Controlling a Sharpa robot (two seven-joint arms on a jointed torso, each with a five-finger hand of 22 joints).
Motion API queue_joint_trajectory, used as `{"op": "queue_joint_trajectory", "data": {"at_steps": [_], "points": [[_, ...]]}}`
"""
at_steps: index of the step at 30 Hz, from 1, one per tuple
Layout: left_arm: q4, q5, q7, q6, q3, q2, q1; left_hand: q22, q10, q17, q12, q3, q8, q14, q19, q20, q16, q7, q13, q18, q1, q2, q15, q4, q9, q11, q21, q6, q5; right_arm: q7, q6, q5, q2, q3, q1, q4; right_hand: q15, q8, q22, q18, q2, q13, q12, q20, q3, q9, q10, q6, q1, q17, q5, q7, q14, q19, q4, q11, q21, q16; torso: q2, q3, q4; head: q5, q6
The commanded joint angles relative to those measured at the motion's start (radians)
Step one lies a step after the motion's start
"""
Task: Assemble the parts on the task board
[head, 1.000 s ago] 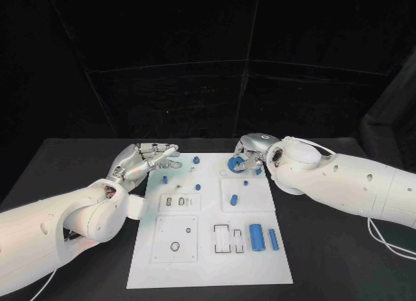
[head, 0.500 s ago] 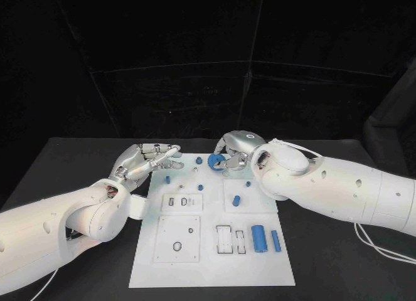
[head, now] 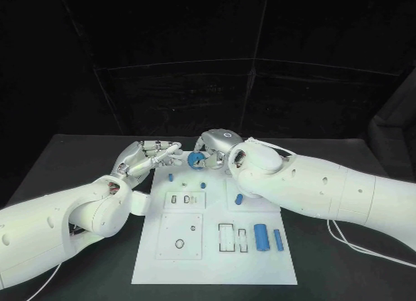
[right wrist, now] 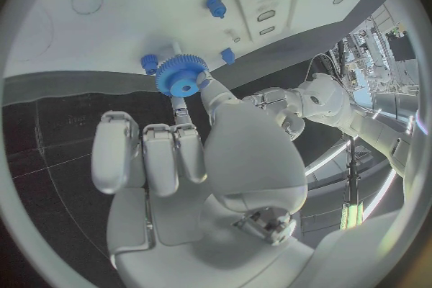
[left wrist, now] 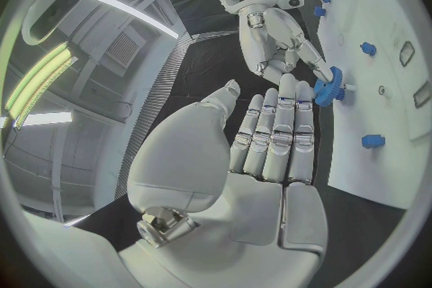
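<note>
One blue gear (head: 197,159) pinched in right robot hand (head: 215,150) over the task board (head: 212,251) far end. Looks light, rigid plastic; rim grip by the teeth suits. Left robot hand (head: 146,158) open, probably touching nothing.

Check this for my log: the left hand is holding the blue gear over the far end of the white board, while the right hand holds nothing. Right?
No, the hands are swapped. The right hand pinches the blue gear over the far end of the white board, and the left hand holds nothing, its fingers stretched out beside it. The right wrist view shows this most clearly.
</note>
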Motion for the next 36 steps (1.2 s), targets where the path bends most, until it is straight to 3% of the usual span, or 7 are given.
{"op": "queue_joint_trajectory", "data": {"at_steps": [1, 8, 18, 30, 36], "points": [[0.001, 0.006, 0.015, 0.001, 0.001, 0.001, 0.002, -0.002, 0.001, 0.002, -0.007, -0.006, -0.004, -0.009, -0.002, 0.006, -0.007, 0.009, 0.000, 0.006, -0.015, -0.002, 0.000, 0.005, 0.000, 0.009, -0.006, 0.001, -0.002, 0.015, 0.016, -0.012, 0.018, 0.000, 0.001, -0.021, -0.007, -0.003, 0.001, -0.012, -0.001, 0.163, 0.000, 0.000, 0.005, -0.001, 0.042, 0.002, -0.008, 0.084, 0.005, -0.001, 0.067, 0.008, 0.000, -0.007, 0.004, 0.003, -0.001, -0.0001, -0.0018, 0.002, 0.001], [0.002, 0.007, 0.014, 0.001, 0.001, 0.000, 0.003, -0.002, 0.001, 0.003, -0.008, -0.007, -0.005, -0.009, -0.002, 0.006, -0.008, 0.009, 0.000, 0.006, -0.017, -0.002, 0.001, 0.006, 0.000, 0.009, -0.007, 0.001, -0.002, 0.004, 0.043, -0.025, 0.046, 0.000, 0.001, -0.049, -0.006, -0.007, 0.002, -0.012, -0.005, 0.162, -0.001, 0.000, 0.007, -0.001, 0.040, -0.002, -0.012, 0.082, 0.003, 0.001, 0.067, 0.008, -0.001, -0.006, 0.005, 0.002, -0.001, 0.0016, -0.0031, 0.004, -0.002], [0.002, 0.007, 0.013, 0.000, 0.001, 0.000, 0.003, -0.002, 0.001, 0.003, -0.008, -0.007, -0.005, -0.009, -0.002, 0.006, -0.008, 0.009, 0.000, 0.006, -0.017, -0.002, 0.001, 0.006, 0.000, 0.009, -0.007, 0.001, -0.002, -0.001, 0.118, -0.030, 0.054, -0.002, -0.001, -0.048, -0.005, -0.010, 0.004, -0.013, -0.012, 0.159, -0.005, 0.001, 0.007, -0.001, 0.038, -0.003, -0.019, 0.081, -0.004, 0.002, 0.067, 0.009, -0.001, -0.005, 0.006, 0.001, -0.001, 0.0014, -0.0038, 0.006, -0.009], [0.002, 0.007, 0.013, 0.000, 0.001, 0.000, 0.003, -0.002, 0.001, 0.003, -0.008, -0.008, -0.005, -0.010, -0.002, 0.006, -0.009, 0.009, 0.000, 0.006, -0.018, -0.002, 0.001, 0.006, 0.000, 0.009, -0.007, 0.001, -0.002, -0.030, 0.107, -0.048, 0.058, -0.004, -0.002, -0.063, -0.002, -0.019, 0.004, -0.013, -0.021, 0.147, -0.018, 0.003, 0.008, -0.002, 0.029, -0.013, -0.028, 0.079, -0.011, 0.005, 0.066, 0.008, -0.002, -0.002, 0.005, 0.000, -0.001, 0.0009, -0.0031, 0.006, -0.011], [0.001, 0.007, 0.013, 0.001, 0.001, 0.000, 0.003, -0.003, 0.001, 0.003, -0.008, -0.008, -0.005, -0.010, -0.003, 0.006, -0.010, 0.009, 0.000, 0.006, -0.018, -0.002, 0.001, 0.005, 0.000, 0.009, -0.007, 0.001, -0.002, -0.033, 0.120, -0.052, 0.060, -0.004, -0.002, -0.067, 0.002, -0.036, 0.002, -0.012, -0.037, 0.133, -0.034, 0.007, 0.006, -0.003, 0.017, -0.039, -0.040, 0.077, -0.032, 0.011, 0.066, 0.006, -0.004, 0.004, 0.004, -0.001, -0.001, 0.0014, -0.0042, 0.006, -0.011]]}}
